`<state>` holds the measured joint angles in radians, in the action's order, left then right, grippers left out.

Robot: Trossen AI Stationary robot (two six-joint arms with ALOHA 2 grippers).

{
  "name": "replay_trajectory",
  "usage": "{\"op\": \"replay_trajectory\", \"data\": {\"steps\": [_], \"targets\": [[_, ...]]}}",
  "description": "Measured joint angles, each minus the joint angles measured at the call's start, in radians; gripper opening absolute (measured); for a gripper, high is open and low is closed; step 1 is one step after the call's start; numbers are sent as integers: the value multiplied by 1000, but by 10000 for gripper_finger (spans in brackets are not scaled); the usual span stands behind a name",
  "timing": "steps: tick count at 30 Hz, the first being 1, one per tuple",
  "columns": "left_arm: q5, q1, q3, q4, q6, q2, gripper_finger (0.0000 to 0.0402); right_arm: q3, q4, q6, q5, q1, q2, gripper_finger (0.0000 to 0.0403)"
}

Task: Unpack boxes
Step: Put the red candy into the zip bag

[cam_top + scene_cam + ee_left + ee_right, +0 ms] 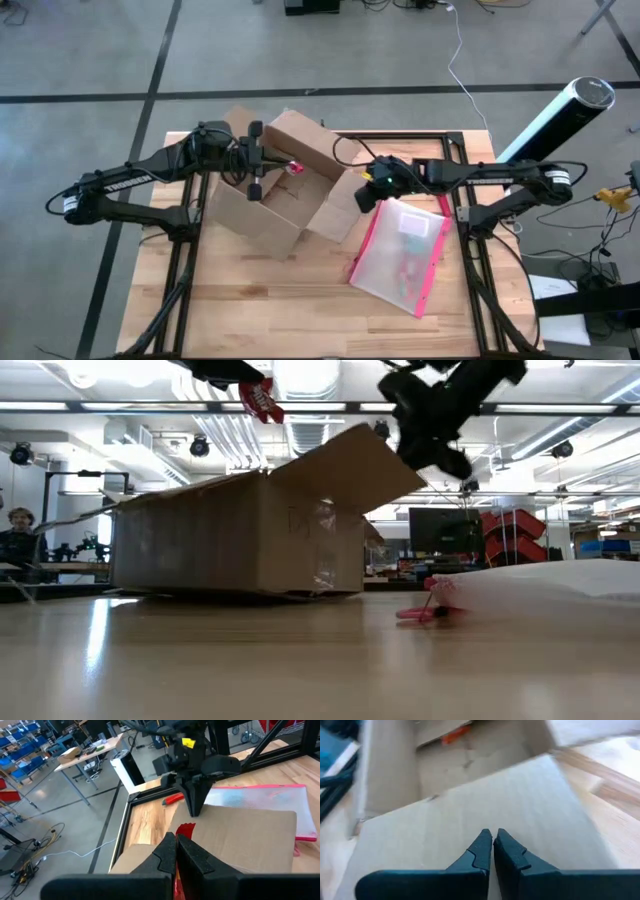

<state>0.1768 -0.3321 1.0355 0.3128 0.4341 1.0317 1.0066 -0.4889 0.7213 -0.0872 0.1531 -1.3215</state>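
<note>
Brown corrugated cardboard box (265, 205), flaps up, sits at the bench (300, 310) rear-left. Left gripper (287, 167) hangs above its open top, fingers pinched on a small red packet (260, 400). Right gripper (362, 197) presses the box's right flap (485, 810), fingers together, holding nothing. Translucent pink-edged pouch (405, 255) lies flat by the right edge. Front of bench bare wood.

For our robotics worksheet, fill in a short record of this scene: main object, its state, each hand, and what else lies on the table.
main object: cardboard box
state: flaps open, on the wooden table
left hand: above the open box, shut on a small red item
right hand: at the box's right flap, fingers shut
other item: pink-edged pouch, flat, right of the box
</note>
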Motion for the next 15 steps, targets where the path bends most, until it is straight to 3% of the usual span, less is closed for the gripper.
{"op": "replay_trajectory", "data": {"steps": [4,9,15], "targets": [[17,-2,0,-4,21,0,0,-6,-163,116,-68,-59,29,2],[35,-4,0,-7,25,0,0,-40,-267,242,-71,-112,23,16],[72,-11,1,-19,25,0,0,-132,-229,360,-17,-129,16,106]]}}
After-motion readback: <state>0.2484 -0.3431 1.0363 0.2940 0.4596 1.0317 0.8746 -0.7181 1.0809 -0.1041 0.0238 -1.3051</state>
